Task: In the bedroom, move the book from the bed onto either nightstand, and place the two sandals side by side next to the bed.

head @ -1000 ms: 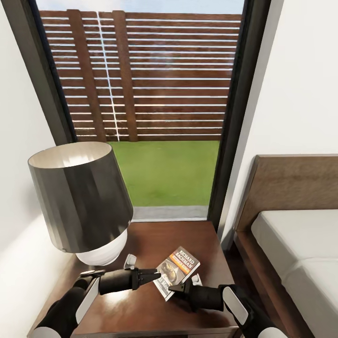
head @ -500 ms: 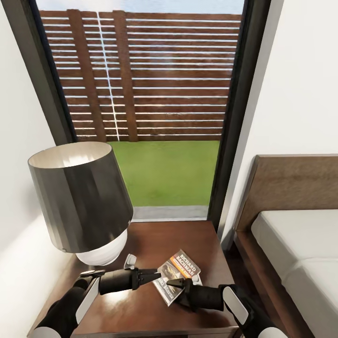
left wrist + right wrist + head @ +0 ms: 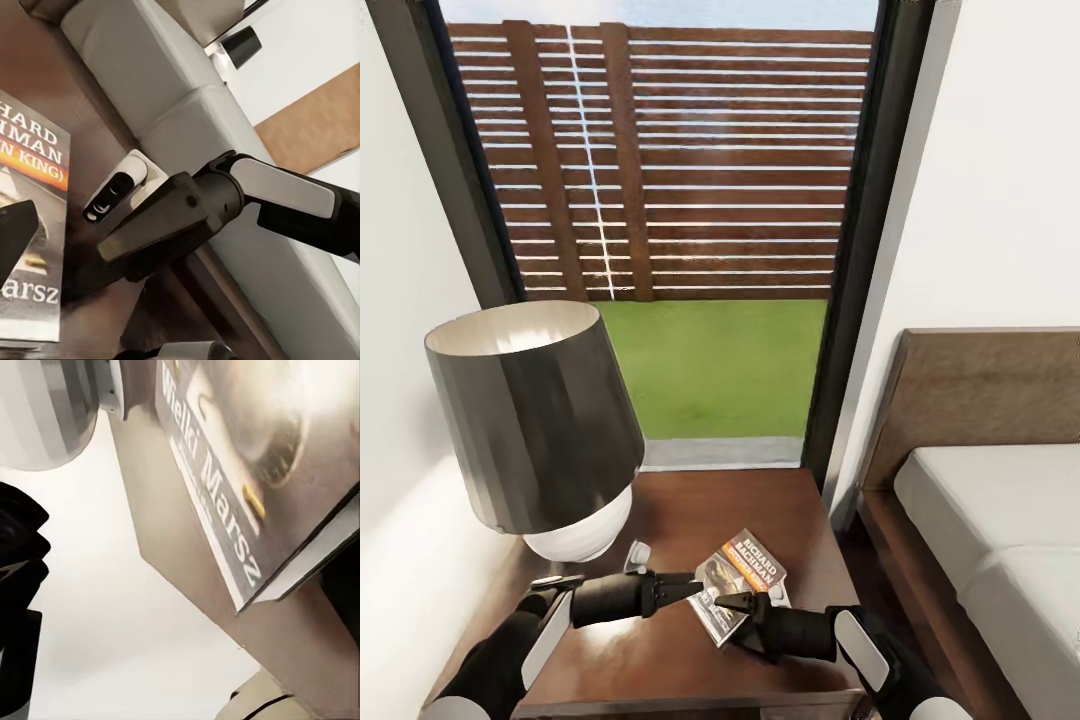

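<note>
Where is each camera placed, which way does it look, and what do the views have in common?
Head view: high on the robot, looking down at the nightstand, lamp, window and bed; both arms show, left hand and right hand at the book.
Left wrist view: faces across the book toward the bed; the right hand shows.
Right wrist view: close on the book, lamp behind.
Shared: the book in all three.

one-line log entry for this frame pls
phase: book placement | book: on nightstand, beside lamp | right gripper: at book's near edge, grip unclear | left gripper: tip at book | sandals: pending
</note>
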Motion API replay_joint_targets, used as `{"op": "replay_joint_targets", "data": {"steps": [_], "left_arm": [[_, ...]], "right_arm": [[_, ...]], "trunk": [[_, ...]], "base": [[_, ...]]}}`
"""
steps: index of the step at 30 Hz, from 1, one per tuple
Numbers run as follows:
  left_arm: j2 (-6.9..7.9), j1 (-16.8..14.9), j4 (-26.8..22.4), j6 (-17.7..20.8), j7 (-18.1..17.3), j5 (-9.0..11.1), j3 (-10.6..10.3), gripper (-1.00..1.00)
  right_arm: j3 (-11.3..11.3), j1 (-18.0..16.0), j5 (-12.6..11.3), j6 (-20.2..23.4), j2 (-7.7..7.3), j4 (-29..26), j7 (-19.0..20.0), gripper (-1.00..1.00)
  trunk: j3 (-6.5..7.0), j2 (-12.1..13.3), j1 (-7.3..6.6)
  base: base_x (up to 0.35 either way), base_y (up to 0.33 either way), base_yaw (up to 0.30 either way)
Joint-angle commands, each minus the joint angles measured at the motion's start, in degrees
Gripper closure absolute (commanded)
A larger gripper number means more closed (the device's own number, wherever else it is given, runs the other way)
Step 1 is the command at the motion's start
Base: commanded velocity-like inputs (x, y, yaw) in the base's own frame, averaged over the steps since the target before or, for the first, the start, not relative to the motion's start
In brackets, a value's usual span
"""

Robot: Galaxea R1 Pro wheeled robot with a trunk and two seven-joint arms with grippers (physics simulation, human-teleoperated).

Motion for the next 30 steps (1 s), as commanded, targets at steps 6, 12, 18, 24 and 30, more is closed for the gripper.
{"op": "replay_joint_targets", "data": {"steps": [6,12,18,24,30], "left_arm": [[0.05,0.0,0.0,0.6,0.0,0.5,-0.2,-1.00],[0.05,0.0,0.0,0.6,0.0,0.5,-0.2,-1.00],[0.05,0.0,0.0,0.6,0.0,0.5,-0.3,-1.00],[0.05,0.0,0.0,0.6,0.0,0.5,-0.3,-1.00],[0.05,0.0,0.0,0.6,0.0,0.5,-0.3,-1.00]], "right_arm": [[0.1,0.0,1.0,-0.1,-0.01,0.0,0.0,-1.00],[0.1,0.0,1.0,-0.1,0.02,0.0,0.0,-1.00],[0.1,0.0,1.0,-0.1,-0.01,0.0,0.1,-1.00],[0.1,0.0,1.0,-0.1,-0.04,-0.1,0.2,-1.00],[0.1,0.0,1.0,-0.1,-0.06,-0.1,0.2,-1.00]], "trunk": [[-0.06,0.0,-0.03],[-0.06,0.0,-0.03],[0.39,0.0,-0.08],[1.72,0.1,-0.24],[3.00,0.6,-0.58]], "base": [[-0.291,0.000,0.000],[-0.199,0.000,0.000],[-0.013,0.000,0.000],[-0.001,0.000,0.000],[0.000,0.000,0.000]]}}
